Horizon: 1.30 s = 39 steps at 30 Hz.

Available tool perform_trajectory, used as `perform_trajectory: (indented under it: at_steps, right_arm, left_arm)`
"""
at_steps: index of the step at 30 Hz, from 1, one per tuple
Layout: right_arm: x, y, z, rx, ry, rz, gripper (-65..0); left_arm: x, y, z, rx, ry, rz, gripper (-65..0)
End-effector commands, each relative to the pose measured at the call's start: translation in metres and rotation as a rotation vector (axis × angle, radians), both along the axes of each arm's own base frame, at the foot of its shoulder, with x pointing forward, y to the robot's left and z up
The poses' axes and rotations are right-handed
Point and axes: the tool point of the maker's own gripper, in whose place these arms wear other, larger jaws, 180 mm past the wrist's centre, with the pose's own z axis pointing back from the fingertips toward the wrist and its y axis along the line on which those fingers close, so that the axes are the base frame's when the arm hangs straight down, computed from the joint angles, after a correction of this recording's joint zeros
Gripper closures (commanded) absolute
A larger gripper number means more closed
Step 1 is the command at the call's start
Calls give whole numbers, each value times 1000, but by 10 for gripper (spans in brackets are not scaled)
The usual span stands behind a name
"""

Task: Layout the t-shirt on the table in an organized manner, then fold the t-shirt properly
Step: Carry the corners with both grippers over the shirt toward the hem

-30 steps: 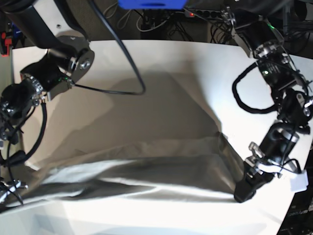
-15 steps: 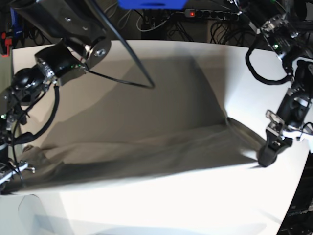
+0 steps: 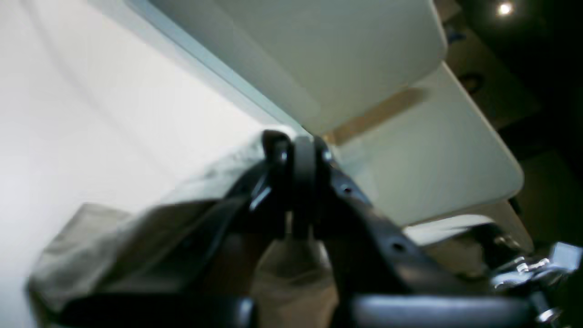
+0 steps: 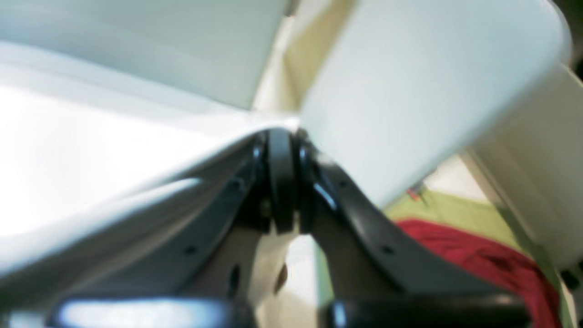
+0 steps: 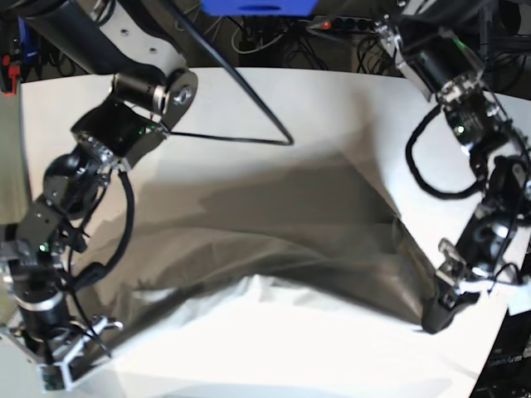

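Observation:
The light grey-beige t-shirt (image 5: 290,240) is held up, stretched wide over the white table (image 5: 274,99), its near edge wavy and partly washed out by glare. My left gripper (image 5: 433,322), at the right of the base view, is shut on the shirt's near right corner. In the left wrist view the fingers (image 3: 296,141) pinch the cloth (image 3: 136,237). My right gripper (image 5: 70,365), at the lower left, is shut on the near left corner. In the right wrist view the fingers (image 4: 280,136) clamp a bright fold of shirt (image 4: 114,214).
A black cable (image 5: 249,124) hangs from the right-wrist arm across the far table. Cables and a power strip (image 5: 332,23) lie behind the table's back edge. A red cloth (image 4: 478,264) lies on the floor beyond the table's edge.
Both grippers have moved down and toward the near edge since half a second ago, drawing the shirt's near edge with them. The shirt now hangs lower and wavier.

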Motion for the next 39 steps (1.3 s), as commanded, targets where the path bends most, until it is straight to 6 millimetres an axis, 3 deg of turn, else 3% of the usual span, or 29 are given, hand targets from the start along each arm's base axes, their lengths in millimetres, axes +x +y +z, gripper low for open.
perform_trajectory:
  at_steps: [1, 10, 16, 21, 25, 34, 36, 39]
  right_arm:
    - [9, 5, 27, 3, -79, 24, 0]
    - [64, 10, 2, 59, 54, 98, 0]
    - [86, 19, -9, 86, 62, 165, 0]
    - [98, 31, -13, 114, 53, 217, 0]
    - [113, 47, -18, 153, 56, 276, 0]
    - [133, 74, -26, 221, 73, 363, 0]
    - [134, 79, -31, 232, 80, 378, -37]
    - [135, 82, -36, 239, 95, 383, -179]
  left_arm:
    - [10, 2, 16, -10, -43, 7, -1]
    - [68, 23, -9, 16, 93, 68, -1]
    - [94, 32, -17, 64, 164, 105, -1]
    - [105, 36, -20, 84, 197, 119, -1]
    - [112, 53, -17, 111, 154, 216, -2]
    - [127, 47, -18, 300, 55, 265, -7]
    - [130, 43, -21, 323, 53, 258, -48]
    - [133, 45, -32, 335, 82, 256, -236]
